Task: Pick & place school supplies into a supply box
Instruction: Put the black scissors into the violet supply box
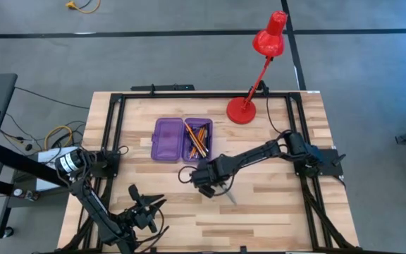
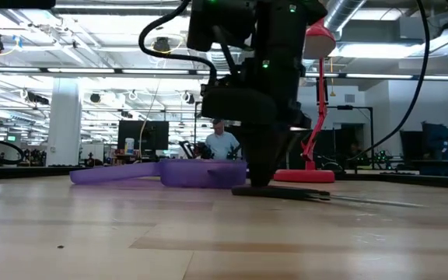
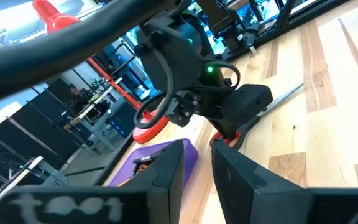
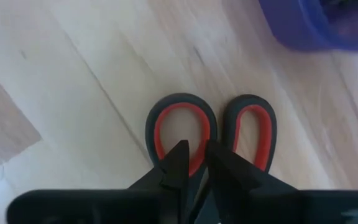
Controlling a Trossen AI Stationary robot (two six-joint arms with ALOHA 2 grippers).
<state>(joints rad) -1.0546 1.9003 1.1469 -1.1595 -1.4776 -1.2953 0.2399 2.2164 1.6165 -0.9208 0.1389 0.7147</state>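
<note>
High view: right gripper point(image 1: 208, 185) down on scissors point(image 1: 228, 197), just near of purple supply box point(image 1: 182, 139); left gripper point(image 1: 146, 208) idle at near edge, fingers slightly apart

Right wrist view: fingers point(image 4: 176, 163) nearly pressed together at one handle loop point(image 4: 181, 134), thin pinch; scissors may swing or slip on lift

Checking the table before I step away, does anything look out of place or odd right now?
Only the scissors lie on the table outside the purple case, which already holds pencils. The right gripper is down at one handle loop. Nothing looks spilled or damaged.
</note>
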